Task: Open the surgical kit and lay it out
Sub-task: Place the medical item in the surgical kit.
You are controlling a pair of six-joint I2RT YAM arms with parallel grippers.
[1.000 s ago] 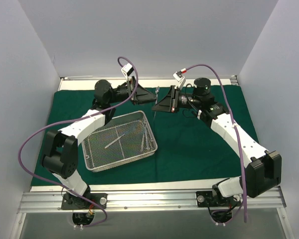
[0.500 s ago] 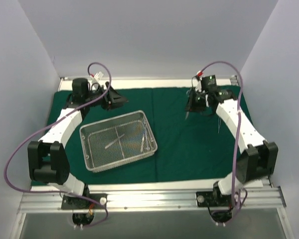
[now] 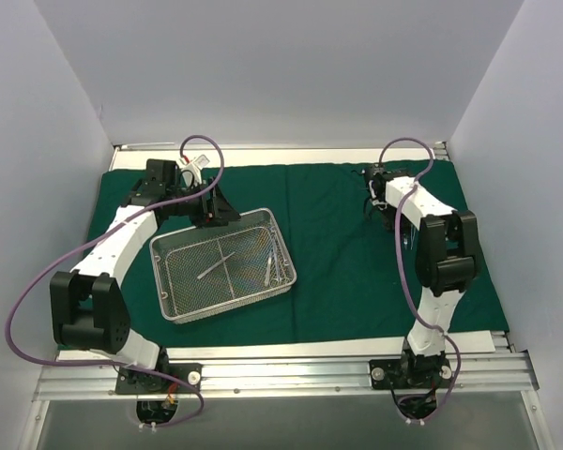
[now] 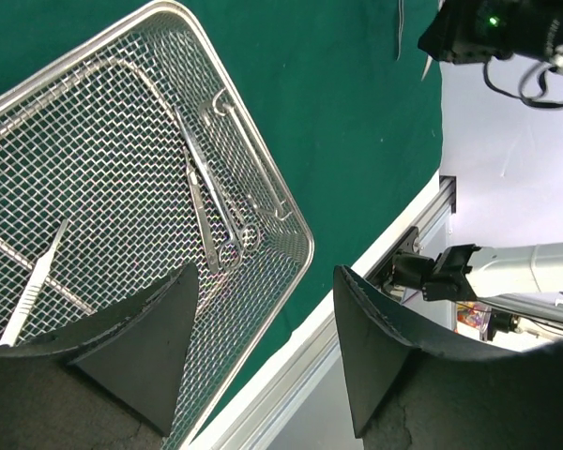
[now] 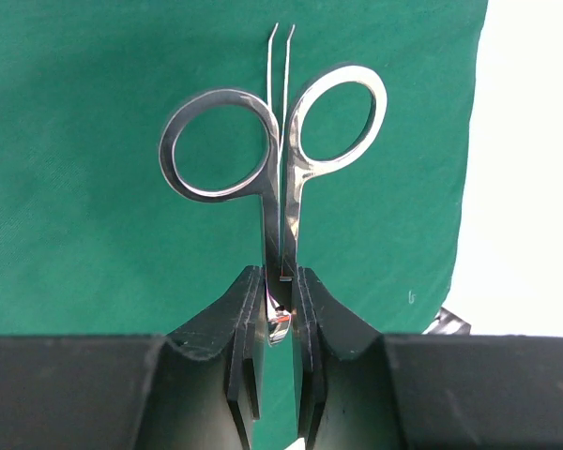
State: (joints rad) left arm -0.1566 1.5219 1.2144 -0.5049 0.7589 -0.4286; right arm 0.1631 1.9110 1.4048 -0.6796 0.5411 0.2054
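- The dark green drape (image 3: 342,272) lies spread over nearly the whole tabletop, with a white strip of table bare along the near edge.
- The left gripper (image 3: 216,210) hangs toward the far-left corner, over the tray's far edge. Its fingers (image 4: 164,342) are wide apart and hold nothing.
- The wire-mesh tray (image 3: 160,281) sits on the drape in the left half, turned slightly askew.
- In the tray, a scalpel handle (image 4: 33,286) lies toward the left end, and a cluster of slim instruments (image 4: 206,202) toward the right end.
- The right gripper (image 5: 280,281), near the far-right corner, is clamped on the shanks of a ring-handled instrument (image 5: 283,220). Both rings point away from it over the drape, and the working end is hidden.
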